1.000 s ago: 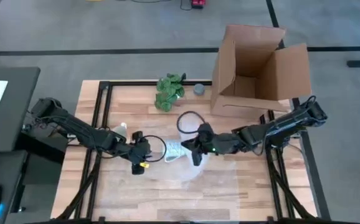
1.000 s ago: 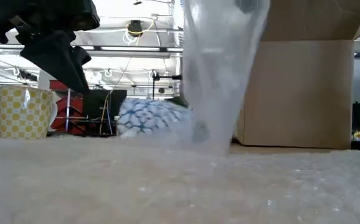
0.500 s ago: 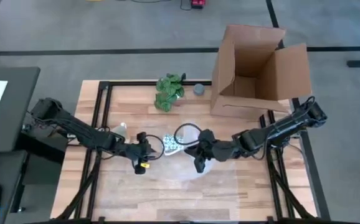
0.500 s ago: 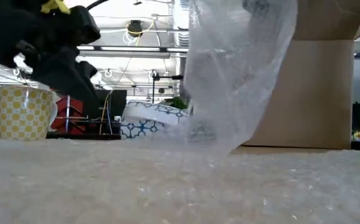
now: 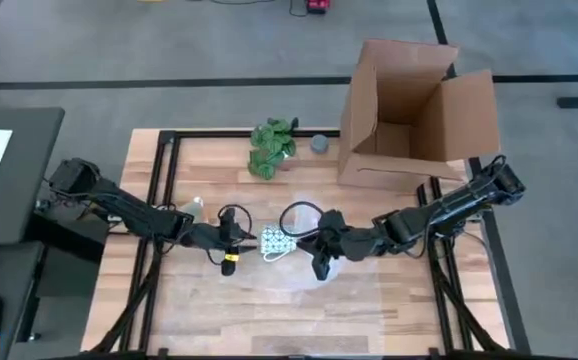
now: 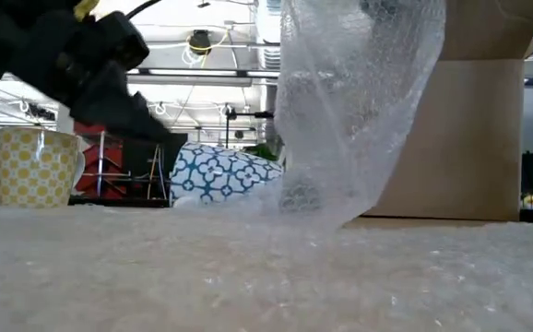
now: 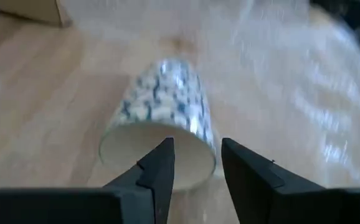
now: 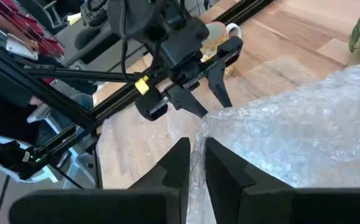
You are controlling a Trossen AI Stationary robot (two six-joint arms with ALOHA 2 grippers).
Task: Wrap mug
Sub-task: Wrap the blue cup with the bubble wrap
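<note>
White ceramic with a blue pattern, the mug (image 5: pixel 275 241) lies on its side at the table's centre, on the bubble wrap (image 5: pixel 304 268). At its nine o'clock, the left gripper (image 5: pixel 243 238) has its fingers apart, just off the mug's open mouth. At three o'clock, the right gripper (image 5: pixel 317 262) pinches a raised edge of the wrap. A cardboard box (image 5: pixel 409 110) stands at one o'clock. The wrapping looks barely begun: the mug is uncovered.
</note>
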